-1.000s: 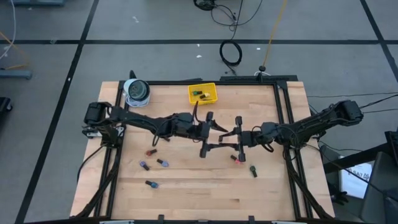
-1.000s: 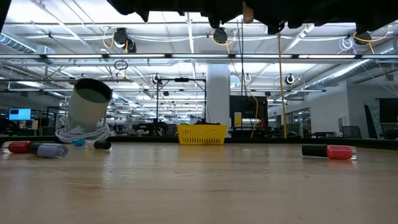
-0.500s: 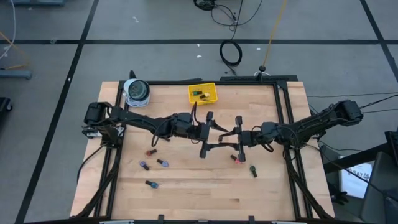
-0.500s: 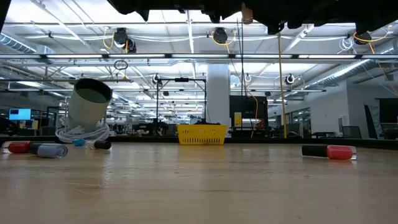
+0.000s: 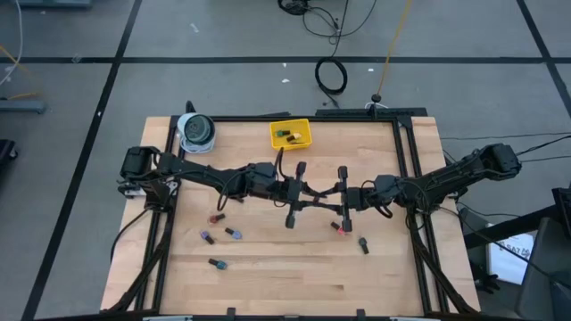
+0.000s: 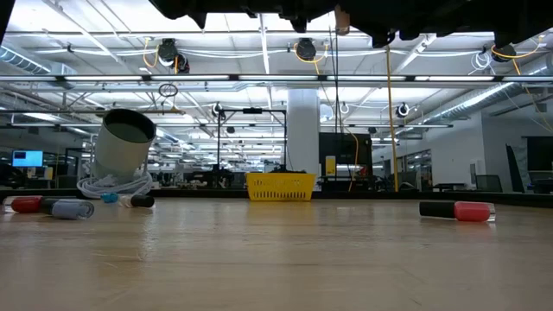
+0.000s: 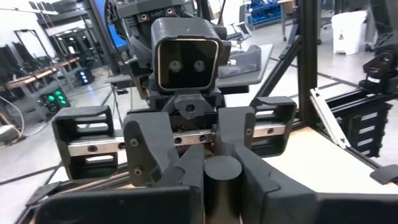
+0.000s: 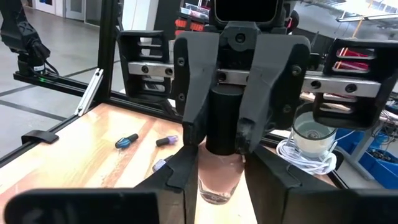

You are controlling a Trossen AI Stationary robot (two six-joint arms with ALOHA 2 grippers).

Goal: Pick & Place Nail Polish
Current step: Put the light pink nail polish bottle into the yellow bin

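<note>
Above the table [image 5: 268, 276] centre, the left claw [image 5: 301, 201] and right claw [image 5: 332, 201] are both clamped on one pink nail polish bottle [image 8: 219, 177]. Other bottles [image 5: 221, 235] lie near-left; the yellow tray [image 5: 291, 134] stands far.

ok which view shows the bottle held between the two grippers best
Right wrist view: the nail polish bottle shows whole, dark cap in the left gripper, pink body in the right gripper. Left wrist view shows only its cap end. High view hides it; low view misses it.
</note>
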